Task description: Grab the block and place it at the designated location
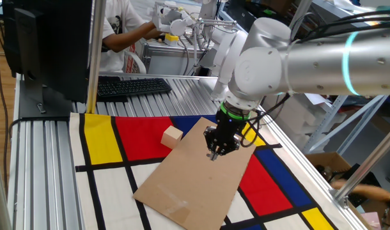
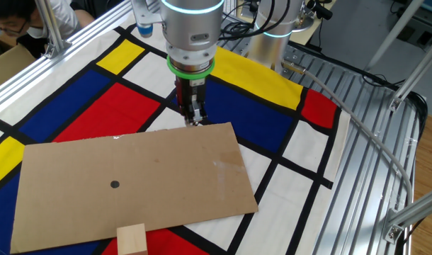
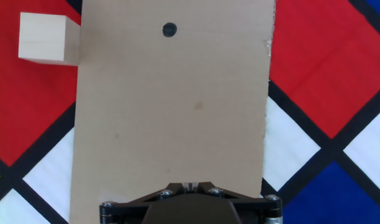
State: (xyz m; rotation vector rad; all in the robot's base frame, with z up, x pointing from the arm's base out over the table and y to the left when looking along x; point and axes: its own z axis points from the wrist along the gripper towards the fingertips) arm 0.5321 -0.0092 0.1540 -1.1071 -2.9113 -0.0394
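A tabletop (image 1: 48, 160) of ribbed aluminium carries a mat (image 2: 110, 106) of red, yellow, blue and white panels, with a keyboard (image 1: 132, 85) and people at benches behind. The fingers (image 2: 194, 115) hang pressed together, gripping nothing — poised above the cardboard rectangle (image 2: 138, 180). In the hand view its dark dot (image 3: 169, 29) sits at twelve o'clock, and the block (image 3: 48, 38) rests on red mat at ten o'clock, touching the cardboard's side edge — well apart from the fingers.
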